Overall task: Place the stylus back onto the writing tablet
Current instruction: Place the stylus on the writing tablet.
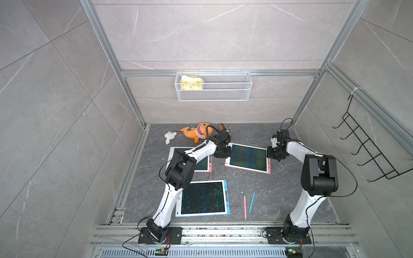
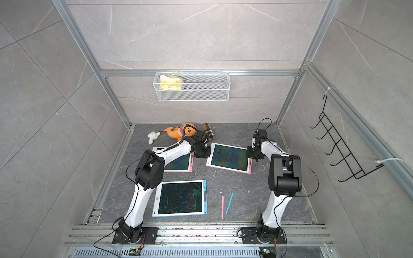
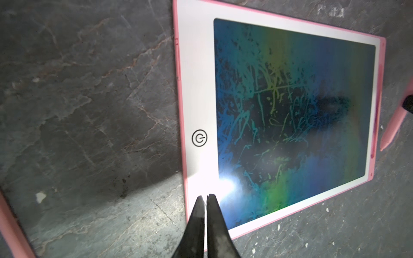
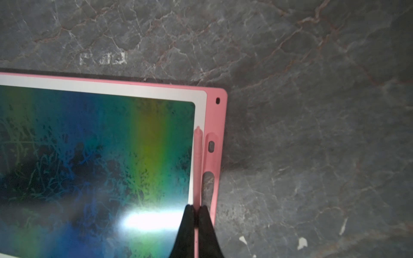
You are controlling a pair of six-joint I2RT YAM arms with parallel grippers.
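- Both top views: high, far, looking down over the whole floor [image 1: 279, 196]; coverage nearly identical.
- Left wrist view: close behind left gripper fingers [image 3: 194, 223], pink tablet [image 3: 290, 100] beyond them.
- Right wrist view: close behind right gripper fingers [image 4: 186, 227]; same tablet shared.

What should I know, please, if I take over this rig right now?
Left gripper: shut, empty, tips at the right pink tablet's bezel corner.
Right gripper: shut on a pink stylus, held beside that tablet's slot, not yet seated.
Done: stylus picked up.
Left: seat it in the slot; a loose pink stylus and a blue stylus lie near the blue tablet.
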